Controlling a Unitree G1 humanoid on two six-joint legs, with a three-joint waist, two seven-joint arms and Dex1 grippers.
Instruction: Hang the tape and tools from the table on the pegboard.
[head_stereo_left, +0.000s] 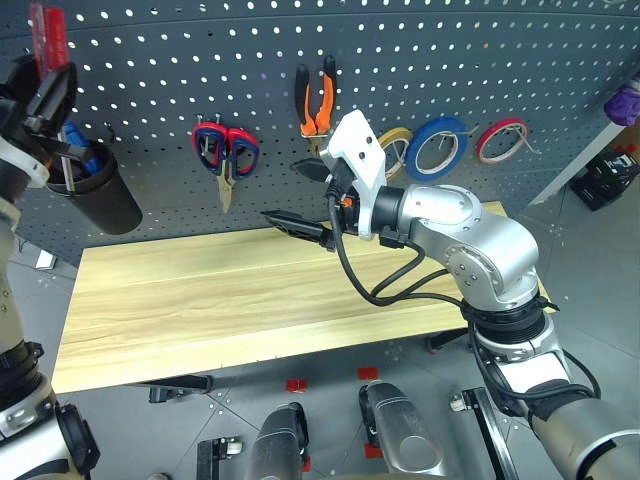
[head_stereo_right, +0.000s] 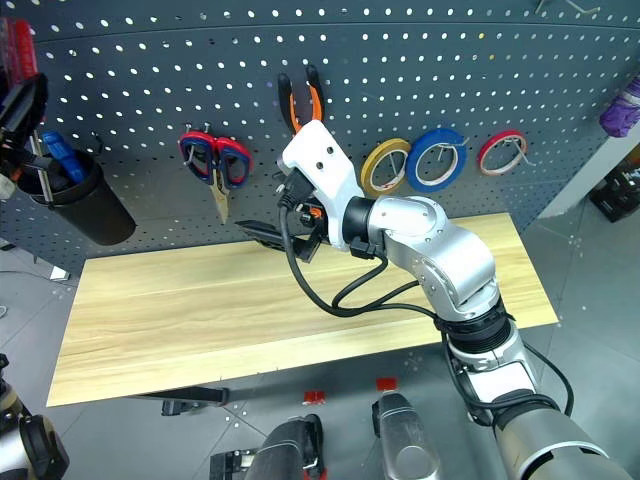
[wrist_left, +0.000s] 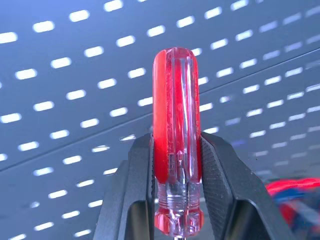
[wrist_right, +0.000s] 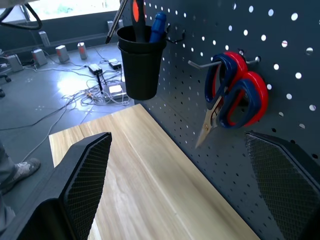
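Left gripper (head_stereo_left: 48, 95) is clamped on the red-handled screwdriver (wrist_left: 176, 135), its two black fingers pressing the clear red handle from both sides, raised high in front of the pegboard (head_stereo_left: 150, 60) above a black cup (head_stereo_left: 100, 190) that hangs on the board and holds a blue-handled tool (wrist_right: 157, 25) and an orange-handled one. Right gripper (head_stereo_left: 305, 200) stands with its fingers spread wide and holds nothing, pointing along the board just above the back edge of the table (head_stereo_left: 200, 300). On the pegboard hang, in order from the cup: red-and-blue-handled scissors (head_stereo_left: 225, 155) on a thin metal hook, orange-and-black-handled pliers (head_stereo_left: 315, 100), a yellow tape roll (head_stereo_right: 383, 165), the blue tape roll (head_stereo_left: 441, 146) and a red tape roll (head_stereo_left: 503, 140). The table top is light wood grain; its front and side edges border grey floor. Cables lie on the floor (wrist_right: 60, 100) beyond the table's end. No legible writing is visible.
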